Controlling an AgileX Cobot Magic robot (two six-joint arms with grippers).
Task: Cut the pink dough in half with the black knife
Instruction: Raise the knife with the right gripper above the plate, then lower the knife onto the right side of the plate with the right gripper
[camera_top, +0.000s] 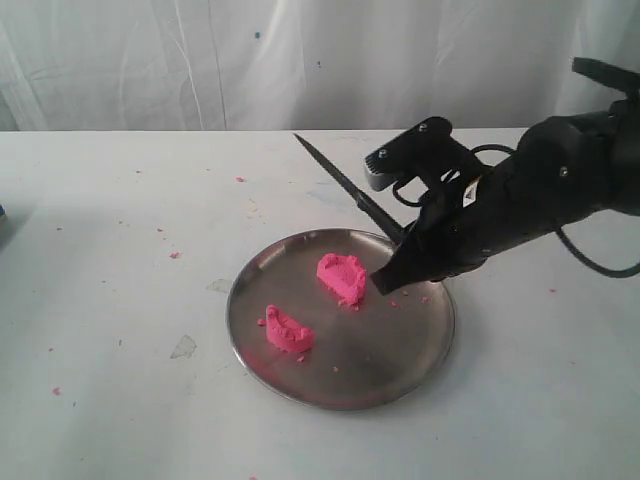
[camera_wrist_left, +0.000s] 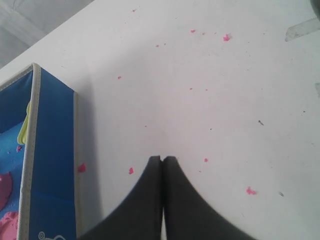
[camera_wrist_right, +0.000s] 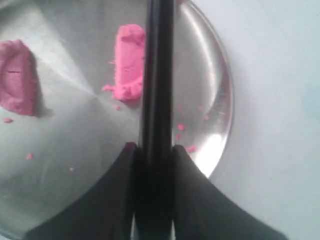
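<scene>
The steel plate (camera_top: 420, 345) sits at the front of the white worktop (camera_top: 110, 230), and the pink dough lies on it already in two pieces. One half-moon chunk (camera_top: 288, 330) rests toward the plate's left front; the other chunk (camera_top: 342, 277) rests nearer the middle, well apart from the first. Small pink crumbs (camera_top: 175, 255) are scattered over the plate and the worktop around it.

The right tool (camera_top: 388, 277) hangs over the plate just beside the second chunk, its fingers (camera_wrist_right: 187, 165) clamped on the handle of the black knife (camera_top: 345, 182). The knife is raised off the plate and tilted, its pointed blade running up and away past the plate's far rim toward the left of the exterior view. In the right wrist view the knife (camera_wrist_right: 157, 75) passes straight out between the fingers, across the edge of one chunk (camera_wrist_right: 129, 62), with the other chunk (camera_wrist_right: 19, 77) off to the side on the plate (camera_wrist_right: 220, 100).

The left tool (camera_wrist_left: 163, 159) is closed with nothing between its fingers, which meet tip to tip above the bare worktop (camera_wrist_left: 225, 110). Beside it stands a blue box (camera_wrist_left: 50, 165) with a pale rim, with some pink material (camera_wrist_left: 9, 222) inside.
</scene>
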